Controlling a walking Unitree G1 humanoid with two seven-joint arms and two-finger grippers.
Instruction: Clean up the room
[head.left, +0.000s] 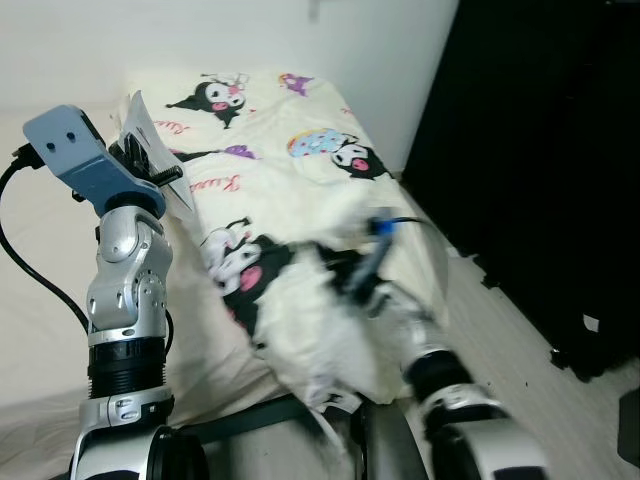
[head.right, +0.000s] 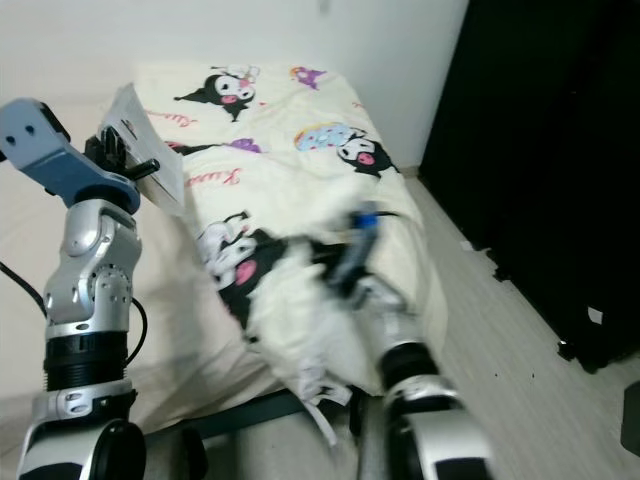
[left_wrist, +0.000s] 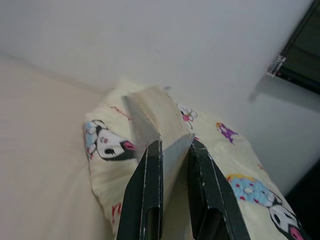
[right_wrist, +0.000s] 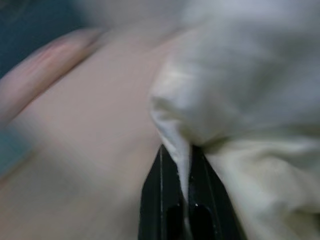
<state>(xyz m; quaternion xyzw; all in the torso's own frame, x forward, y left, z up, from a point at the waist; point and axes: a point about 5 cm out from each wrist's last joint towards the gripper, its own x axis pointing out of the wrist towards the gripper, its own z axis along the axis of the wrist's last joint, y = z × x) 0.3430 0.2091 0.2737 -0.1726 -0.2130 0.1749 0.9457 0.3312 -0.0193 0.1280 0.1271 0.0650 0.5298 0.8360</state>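
A cream blanket (head.left: 300, 170) printed with black-and-white cartoon figures is spread along the right side of the bed (head.left: 40, 330), reaching up to the white wall (head.left: 200, 35). Its left edge is pinched between the fingers of the left gripper (left_wrist: 175, 150) — the fingers are closed narrowly on a folded flap of the fabric, which is held raised above the mattress. The blanket's lower edge is gathered into a bunched heap (head.left: 320, 330) at the foot corner, and there a fold is clamped by the right gripper (right_wrist: 177, 185), blurred in its wrist view. To the right of the bed a strip of pale wood floor (head.left: 540, 390) is seen — narrow, bounded by a black wardrobe (head.left: 540, 150). To the blanket's left, bare beige sheet is exposed.
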